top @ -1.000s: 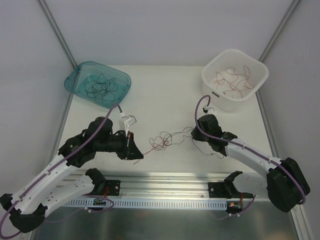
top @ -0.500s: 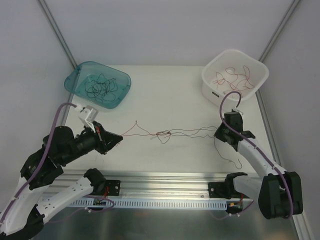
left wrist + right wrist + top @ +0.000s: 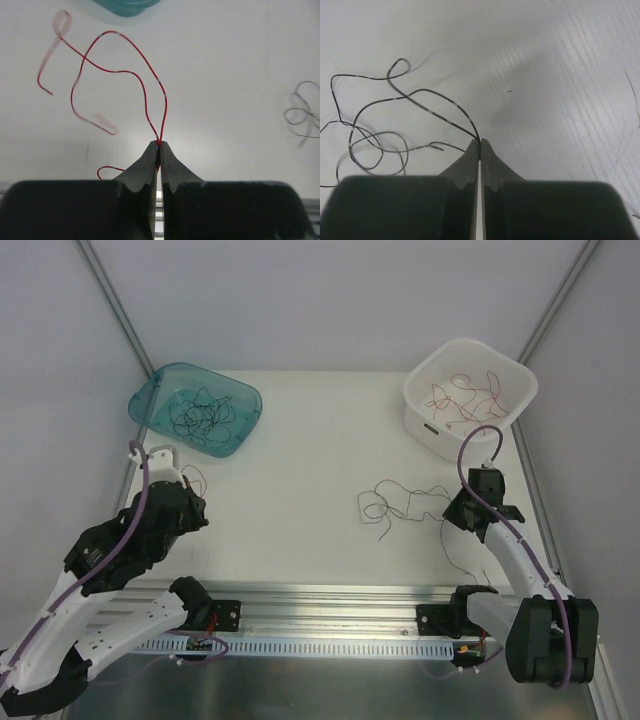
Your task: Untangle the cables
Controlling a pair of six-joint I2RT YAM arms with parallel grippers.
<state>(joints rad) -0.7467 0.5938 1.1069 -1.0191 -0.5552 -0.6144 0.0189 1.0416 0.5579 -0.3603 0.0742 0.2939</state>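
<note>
The left gripper is clamped tight on a red cable looping from its tips toward the teal bin; the right gripper likewise pinches a black cable. It sprawls leftward across the table.

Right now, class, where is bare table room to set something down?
Bare: the middle of the table, between the teal tub and the white tub. Crowded: the right side, where the black wire sprawls from the right tool.
</note>
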